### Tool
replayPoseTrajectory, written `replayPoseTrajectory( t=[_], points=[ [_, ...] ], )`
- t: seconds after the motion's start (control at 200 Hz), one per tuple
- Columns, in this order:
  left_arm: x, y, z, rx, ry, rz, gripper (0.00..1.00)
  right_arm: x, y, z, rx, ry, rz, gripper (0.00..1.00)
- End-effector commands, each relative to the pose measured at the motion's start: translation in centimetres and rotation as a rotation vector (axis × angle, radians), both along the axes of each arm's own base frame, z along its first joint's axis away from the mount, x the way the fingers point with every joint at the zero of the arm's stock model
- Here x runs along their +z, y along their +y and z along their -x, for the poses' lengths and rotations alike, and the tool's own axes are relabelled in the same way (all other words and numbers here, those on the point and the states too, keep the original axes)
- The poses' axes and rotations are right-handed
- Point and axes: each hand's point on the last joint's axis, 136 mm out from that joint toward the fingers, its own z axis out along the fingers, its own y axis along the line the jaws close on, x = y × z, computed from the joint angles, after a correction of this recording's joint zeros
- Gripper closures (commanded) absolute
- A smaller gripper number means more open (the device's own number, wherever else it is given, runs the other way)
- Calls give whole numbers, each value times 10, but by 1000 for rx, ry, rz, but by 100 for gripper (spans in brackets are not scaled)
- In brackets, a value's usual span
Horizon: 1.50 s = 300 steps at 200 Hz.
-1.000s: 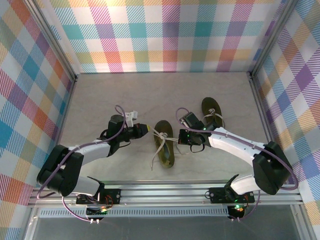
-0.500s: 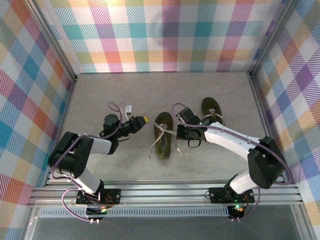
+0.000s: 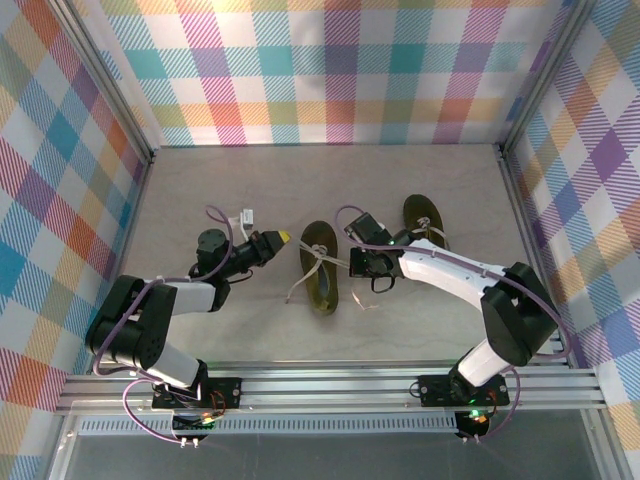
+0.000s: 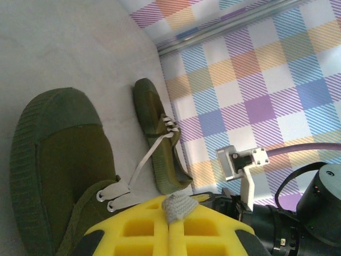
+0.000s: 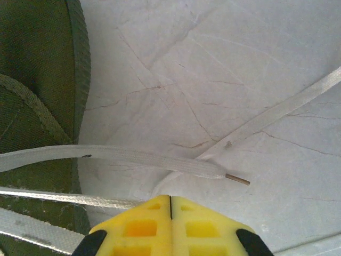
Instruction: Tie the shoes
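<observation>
The near shoe [image 3: 320, 268] is dark olive and lies mid-table; its toe fills the left of the left wrist view [image 4: 58, 154]. The other shoe [image 3: 425, 220] lies behind and to the right, and shows on its side in the left wrist view [image 4: 157, 138]. My left gripper [image 3: 285, 238] sits just left of the near shoe, shut on a fold of its pale lace [image 4: 178, 207]. My right gripper [image 3: 355, 263] is at that shoe's right side, jaws shut [image 5: 170, 198]. A taut lace [image 5: 64, 197] runs from the shoe under its left finger. A loose lace end [image 5: 160, 159] lies just ahead.
Checked walls enclose the pale table [image 3: 200, 190] on three sides, with a metal rail [image 3: 320, 385] along the front. More lace trails on the table beside the near shoe's lower left [image 3: 295, 290] and by the right gripper [image 3: 375, 292].
Both grippers have moved slightly back, away from the front rail. The near shoe has slid the same way with them, its laces trailing.
</observation>
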Motion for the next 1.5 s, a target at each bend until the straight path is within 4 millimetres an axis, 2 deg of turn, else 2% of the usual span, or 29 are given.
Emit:
replayPoseTrajectory(
  t=[0.0, 0.135, 0.24, 0.295, 0.36, 0.395, 0.44, 0.465, 0.51, 0.57, 0.61, 0.655, 0.67, 0.72, 0.77, 0.825, 0.98, 1.1, 1.165, 1.325, 1.495],
  points=[
    [28, 37, -24, 168, -128, 5, 100, -30, -64, 32, -50, 150, 283, 100],
    [16, 43, -23, 188, -98, -55, 100, -35, -65, 33, -53, 165, 283, 100],
    [6, 33, -20, 128, -75, -135, 100, -29, -40, 27, 6, 129, 154, 100],
    [-2, 23, -19, 90, -55, -187, 100, -21, -20, 20, 47, 99, 71, 100],
    [-13, 14, -19, 59, -23, -244, 100, -9, -6, 10, 63, 58, 13, 100],
    [-18, 11, -19, 53, -4, -267, 100, -2, -3, 6, 58, 32, -5, 100],
    [-26, 14, -23, 78, 30, -294, 100, 7, -3, 0, 38, -7, -15, 92],
    [-30, 17, -25, 99, 53, -311, 97, 12, -7, -3, 13, -28, -4, 89],
    [-37, 22, -29, 124, 90, -344, 84, 17, -22, -8, -60, -59, 50, 82],
    [-40, 24, -34, 139, 118, -378, 52, 22, -40, -13, -134, -84, 130, 64],
    [-38, 22, -36, 139, 116, -392, 36, 24, -45, -16, -157, -96, 162, 53],
    [-33, 22, -36, 144, 106, -411, 5, 29, -48, -17, -172, -109, 166, 46],
    [-31, 23, -35, 149, 103, -419, 0, 31, -47, -17, -172, -118, 156, 45],
    [-23, 28, -33, 176, 90, -455, 0, 41, -37, -14, -125, -168, 101, 44],
    [-14, 41, -30, 234, 76, -500, 0, 54, -16, -8, -29, -228, 24, 44],
    [-3, 54, -24, 289, 55, -548, 0, 58, 3, 5, 64, -222, -32, 43],
    [14, 80, -5, 372, 28, -648, 0, 43, 56, 54, 272, -140, -71, 42],
    [18, 87, 2, 392, 25, -662, 0, 25, 78, 70, 312, -73, -52, 42],
    [18, 87, 4, 390, 22, -660, 0, 15, 81, 68, 305, -50, -18, 44],
    [18, 85, 6, 379, 24, -654, 0, -5, 71, 51, 241, -29, 140, 44],
    [20, 87, 8, 383, 18, -659, 0, -26, 71, 34, 188, 8, 179, 45]
  ],
)
